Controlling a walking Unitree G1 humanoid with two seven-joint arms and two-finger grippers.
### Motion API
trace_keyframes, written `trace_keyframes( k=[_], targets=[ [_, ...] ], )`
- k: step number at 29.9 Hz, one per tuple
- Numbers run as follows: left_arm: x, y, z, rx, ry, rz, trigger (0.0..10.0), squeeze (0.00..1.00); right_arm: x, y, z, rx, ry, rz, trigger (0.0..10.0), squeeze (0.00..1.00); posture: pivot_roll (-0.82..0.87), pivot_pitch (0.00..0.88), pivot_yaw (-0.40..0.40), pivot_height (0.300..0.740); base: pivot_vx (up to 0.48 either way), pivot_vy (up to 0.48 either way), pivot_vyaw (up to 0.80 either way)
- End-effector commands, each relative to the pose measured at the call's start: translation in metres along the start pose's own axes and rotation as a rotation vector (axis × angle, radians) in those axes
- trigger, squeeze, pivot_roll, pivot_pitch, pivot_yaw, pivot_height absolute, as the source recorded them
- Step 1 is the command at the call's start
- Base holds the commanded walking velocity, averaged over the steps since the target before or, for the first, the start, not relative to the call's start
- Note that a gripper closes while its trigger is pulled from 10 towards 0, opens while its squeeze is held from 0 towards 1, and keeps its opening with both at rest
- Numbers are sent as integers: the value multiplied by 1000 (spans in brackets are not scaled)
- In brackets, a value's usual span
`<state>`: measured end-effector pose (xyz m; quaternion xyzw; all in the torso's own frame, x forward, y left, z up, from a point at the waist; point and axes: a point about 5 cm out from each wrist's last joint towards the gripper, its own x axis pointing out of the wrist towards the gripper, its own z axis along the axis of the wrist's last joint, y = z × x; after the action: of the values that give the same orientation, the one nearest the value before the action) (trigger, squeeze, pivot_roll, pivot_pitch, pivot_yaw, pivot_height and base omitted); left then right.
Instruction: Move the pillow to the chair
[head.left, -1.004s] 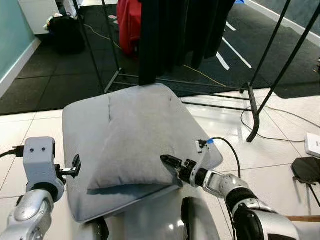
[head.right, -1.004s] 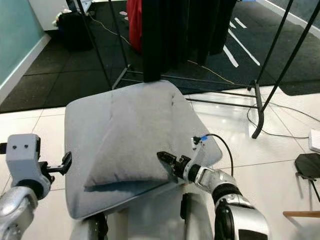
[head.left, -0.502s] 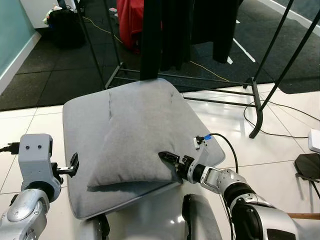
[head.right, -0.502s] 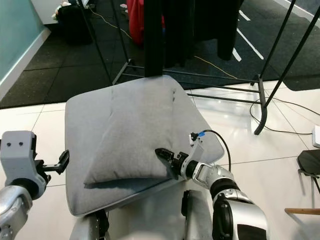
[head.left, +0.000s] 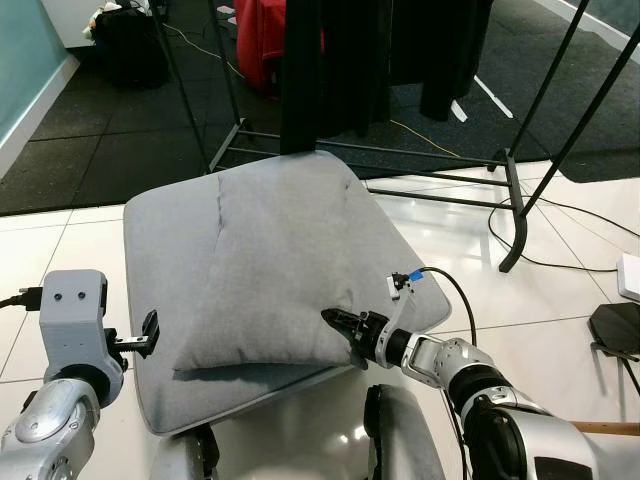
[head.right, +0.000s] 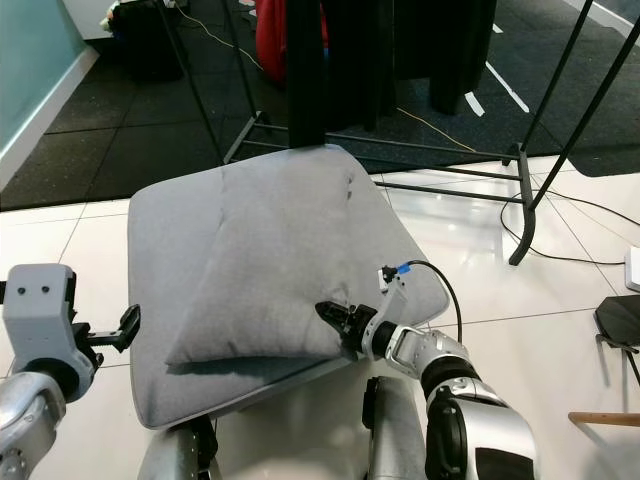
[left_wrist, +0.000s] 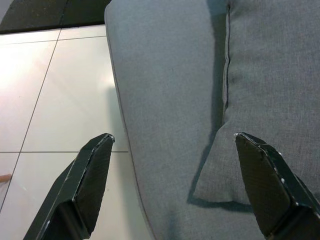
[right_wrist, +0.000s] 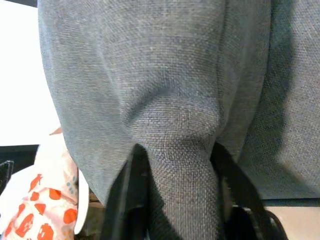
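On the grey chair (head.left: 160, 260) lies the grey woven pillow (head.left: 270, 280), its near corner pinched by the right gripper (right_wrist: 175, 165), while the left gripper (left_wrist: 175, 165) gapes wide beside its seam.

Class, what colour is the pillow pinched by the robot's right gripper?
The pillow is plain grey woven fabric; the right wrist view shows it best.

Open tile floor (head.left: 60, 250) left of cushion (head.left: 160, 250) | black post (head.left: 300, 80), rack legs (head.left: 510, 210) behind | cable (head.left: 580, 230) right
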<state>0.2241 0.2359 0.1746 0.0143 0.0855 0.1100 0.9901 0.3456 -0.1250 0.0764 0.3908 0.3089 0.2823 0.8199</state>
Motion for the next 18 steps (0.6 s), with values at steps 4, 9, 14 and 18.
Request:
trace_keyframes(
  k=[4,9,14,18],
  targets=[
    [-2,-3,1,1,0,1,10000,0,-2,-5,-4,-25,26,-30,0,0,21,291,12,479,0,0,0],
    [2,-10,2,-13,-8,-16,10000,0,-9,-7,14,-102,-65,-39,0,0,10,273,8,479,0,0,0],
    [3,-13,2,-20,-12,-21,10000,0,-10,1,29,-153,-123,-5,0,0,-2,260,5,479,0,0,0],
    [7,-19,2,-36,-18,-32,10000,0,-8,28,54,-204,-198,127,0,0,-22,249,-5,479,0,0,0]
  ],
)
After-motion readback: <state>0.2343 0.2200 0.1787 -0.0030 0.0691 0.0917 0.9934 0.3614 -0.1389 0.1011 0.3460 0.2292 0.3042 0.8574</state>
